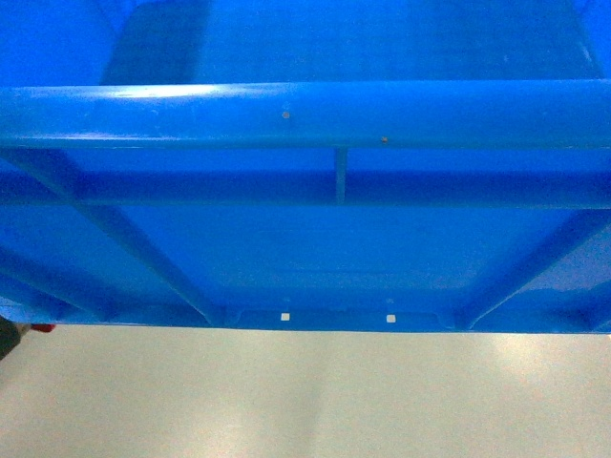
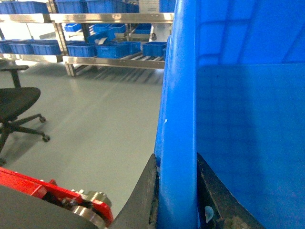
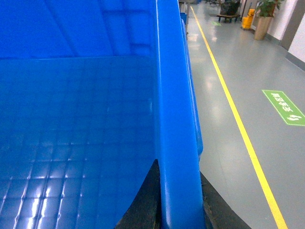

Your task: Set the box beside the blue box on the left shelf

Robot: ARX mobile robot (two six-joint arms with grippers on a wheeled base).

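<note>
Two claws grip one large blue crate (image 1: 305,239), one on each side wall. In the left wrist view the left claw (image 2: 176,191) is closed on the crate's thick rolled rim, one dark finger (image 2: 143,195) outside the wall and the other inside. In the right wrist view the right claw (image 3: 178,200) clamps the opposite rim the same way, with the smooth, faintly gridded inner floor of the crate spreading to its left. The crate is held up off the grey floor (image 1: 305,401) and fills most of the head view, its rim and ribbed wall close to the camera.

Far off in the left wrist view stands a metal rack (image 2: 114,59) with roller rails and several small blue bins (image 2: 112,49). A black office chair (image 2: 16,105) stands nearer, at the left. The right wrist view shows a yellow floor line (image 3: 238,124) and a green floor sign (image 3: 284,107).
</note>
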